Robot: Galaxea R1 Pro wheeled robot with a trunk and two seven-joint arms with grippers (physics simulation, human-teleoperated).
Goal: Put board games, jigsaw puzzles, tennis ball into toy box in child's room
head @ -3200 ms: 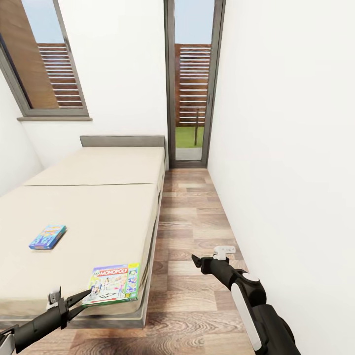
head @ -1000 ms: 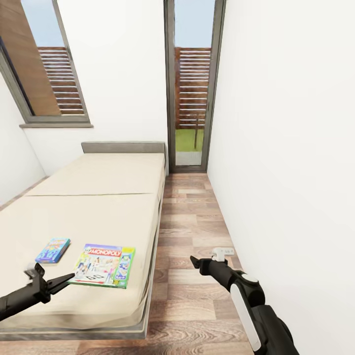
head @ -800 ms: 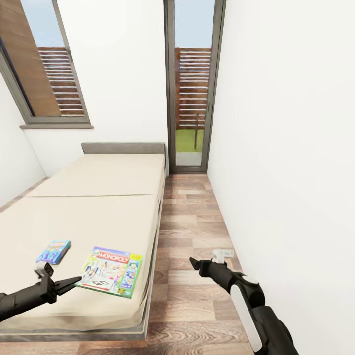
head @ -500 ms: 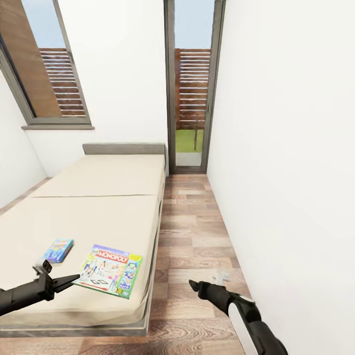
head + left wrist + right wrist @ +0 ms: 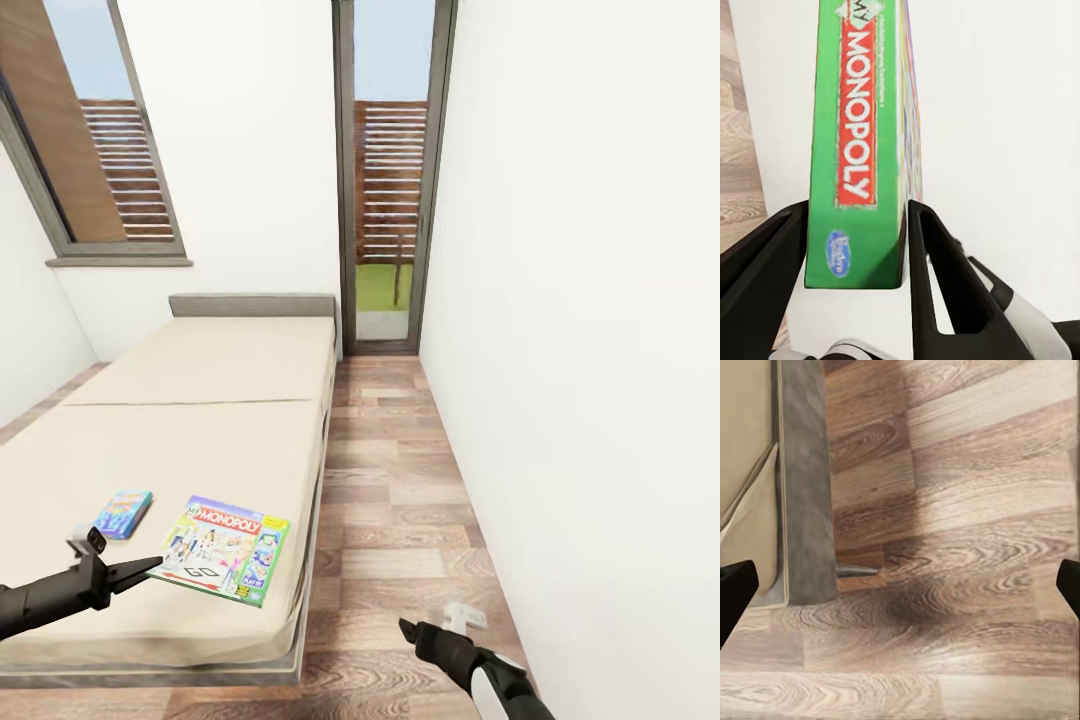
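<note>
The Monopoly box (image 5: pixel 223 549) is clamped at its edge by the left tool (image 5: pixel 140 569) and held slightly raised over the bed (image 5: pixel 200 420); the carry to the toy box is judged next. The small blue game (image 5: pixel 124 512) is left lying nearby on the mattress. The right tool (image 5: pixel 410 632) is spread wide, empty, over the floor (image 5: pixel 400 480). The narrow aisle is bounded by the wall (image 5: pixel 580 300).

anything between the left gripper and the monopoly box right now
No. The left gripper is shut on the Monopoly board game; the left wrist view shows the box's green edge between its fingers. The small blue board game lies apart on the bed.
</note>
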